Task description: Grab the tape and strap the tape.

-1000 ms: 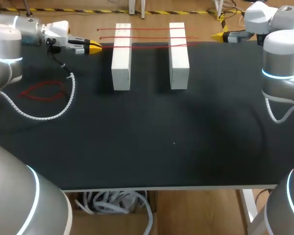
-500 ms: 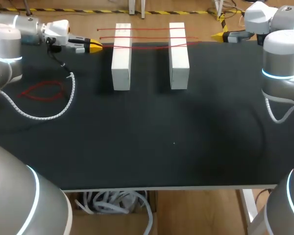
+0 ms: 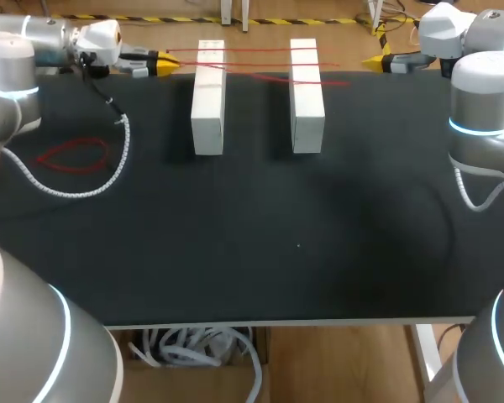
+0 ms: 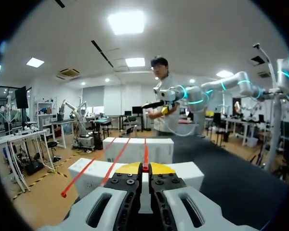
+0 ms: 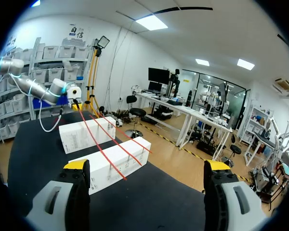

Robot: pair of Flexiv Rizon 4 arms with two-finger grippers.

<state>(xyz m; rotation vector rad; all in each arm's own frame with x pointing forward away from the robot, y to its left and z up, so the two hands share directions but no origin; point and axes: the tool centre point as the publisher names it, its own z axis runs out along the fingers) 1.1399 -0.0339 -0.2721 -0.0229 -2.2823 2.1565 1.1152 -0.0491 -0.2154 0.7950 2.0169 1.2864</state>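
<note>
1. The head camera sits high behind the robot, well back, looking down on the whole matte black table. The two arms enter at its sides.
2. The left wrist camera rides just behind the left gripper, low over the table. It faces along a thin red strap, across two white rectangular blocks, towards the right arm.
3. The right wrist camera, just behind the right gripper, faces the opposite way, over the same blocks to the left arm.
4. All three views share the blocks and the red straps laid over them, and each wrist view takes in the other arm.

Red tape across two white blocks
</note>
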